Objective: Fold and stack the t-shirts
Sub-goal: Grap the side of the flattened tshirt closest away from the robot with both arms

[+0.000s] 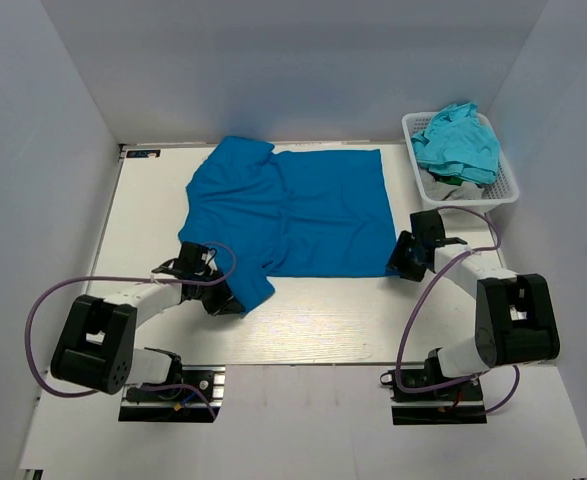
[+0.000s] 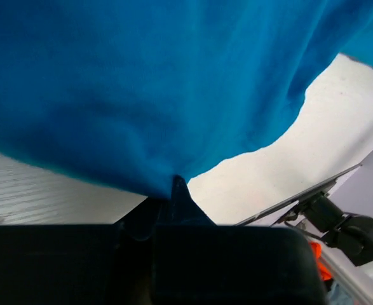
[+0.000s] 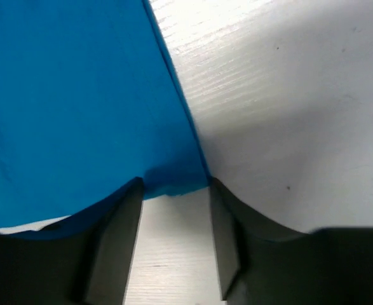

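Note:
A royal blue t-shirt (image 1: 293, 205) lies spread on the white table, collar to the left, hem to the right. My left gripper (image 1: 225, 300) is shut on its near-left sleeve edge; in the left wrist view the blue cloth (image 2: 148, 82) hangs from the closed fingertips (image 2: 176, 187). My right gripper (image 1: 401, 262) is open at the shirt's near-right hem corner; in the right wrist view that corner (image 3: 173, 181) lies between the spread fingers (image 3: 119, 241). Turquoise-teal shirts (image 1: 460, 140) are piled in the basket.
The white lattice basket (image 1: 506, 178) stands at the far right of the table against the right wall. Grey walls close in the table on the left, back and right. Purple cables loop beside both arm bases.

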{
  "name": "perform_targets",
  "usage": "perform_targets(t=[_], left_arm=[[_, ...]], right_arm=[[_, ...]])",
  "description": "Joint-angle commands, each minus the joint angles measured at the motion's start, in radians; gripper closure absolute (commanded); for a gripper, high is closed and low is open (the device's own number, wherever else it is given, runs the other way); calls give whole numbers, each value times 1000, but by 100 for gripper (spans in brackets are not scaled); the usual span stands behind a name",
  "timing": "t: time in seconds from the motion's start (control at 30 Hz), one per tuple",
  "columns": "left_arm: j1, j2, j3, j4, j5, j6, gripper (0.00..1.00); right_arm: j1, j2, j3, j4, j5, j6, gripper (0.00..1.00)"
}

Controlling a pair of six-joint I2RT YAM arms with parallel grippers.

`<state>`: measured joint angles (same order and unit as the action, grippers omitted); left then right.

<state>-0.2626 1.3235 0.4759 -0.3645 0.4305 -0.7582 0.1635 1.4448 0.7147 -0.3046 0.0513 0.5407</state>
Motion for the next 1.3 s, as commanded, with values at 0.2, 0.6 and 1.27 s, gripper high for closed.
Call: perform_targets(t=[0.2,0.6,1.27], left_arm=[[-21,-162,-13,-207,-138,10,100],[-21,-345,-22,-490,-9,-12,100],[0,81,639,-312,-68,120,100]], right_arm=[[1,-9,-63,-39,1,2,100],[5,-337,-171,-301,-130,19,100],[2,-149,166,-346,-128,-96,100]])
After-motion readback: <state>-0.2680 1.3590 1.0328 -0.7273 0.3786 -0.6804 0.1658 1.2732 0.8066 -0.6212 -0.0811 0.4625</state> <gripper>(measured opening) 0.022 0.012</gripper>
